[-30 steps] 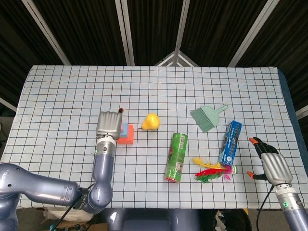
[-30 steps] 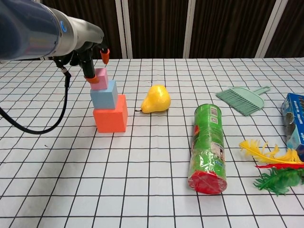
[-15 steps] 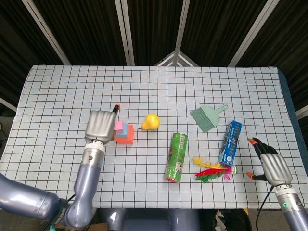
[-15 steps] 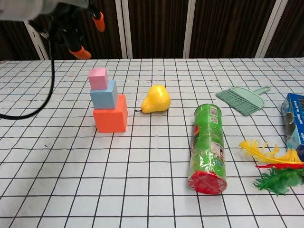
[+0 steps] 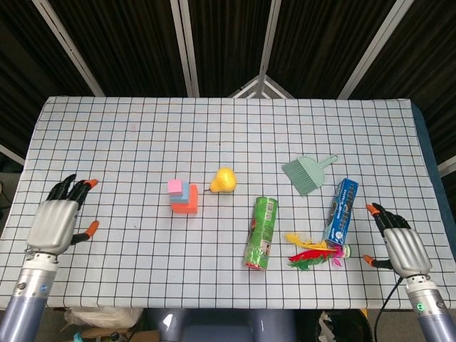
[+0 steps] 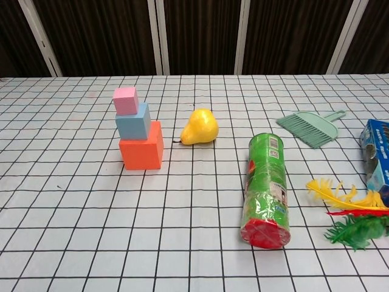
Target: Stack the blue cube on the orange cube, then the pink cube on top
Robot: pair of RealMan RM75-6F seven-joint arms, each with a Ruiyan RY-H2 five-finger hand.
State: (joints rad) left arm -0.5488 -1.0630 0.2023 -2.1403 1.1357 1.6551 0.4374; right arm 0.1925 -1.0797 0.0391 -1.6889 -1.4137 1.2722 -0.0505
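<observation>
Cubes stand stacked on the checked-cloth desk point(image 6: 91, 243): the large orange foam cube point(image 6: 141, 154) at the bottom, the smaller light-blue foam cube point(image 6: 134, 121) on it, and the smallest pink foam cube point(image 6: 126, 100) on top, each touching the one beneath. The stack lies well to the right of the left robot hand point(image 5: 58, 217), which hovers near the desk's left edge, fingers spread wide and holding nothing. The chest view shows neither hand.

The right robot hand point(image 5: 397, 242) sits at the desk's far right, near its front edge, fingers apart and empty. Just to its left lies a blue rectangular packet point(image 5: 342, 211) with printing too small to read; in the chest view it is cut off by the frame's right edge. Touching the packet's near end is a shuttlecock of red, yellow and green feathers point(image 6: 349, 216), also partly cut off in the chest view.

Further left of the right robot hand lies a green cylindrical snack can point(image 6: 265, 188) on its side, red end toward the camera; its label carries a barcode panel and small text that cannot be made out. Beyond the packet rests a small pale-green plastic hand brush point(image 6: 310, 126). A yellow plastic pear point(image 6: 199, 127) sits just beside the cube stack on the side facing the can, apart from it.
</observation>
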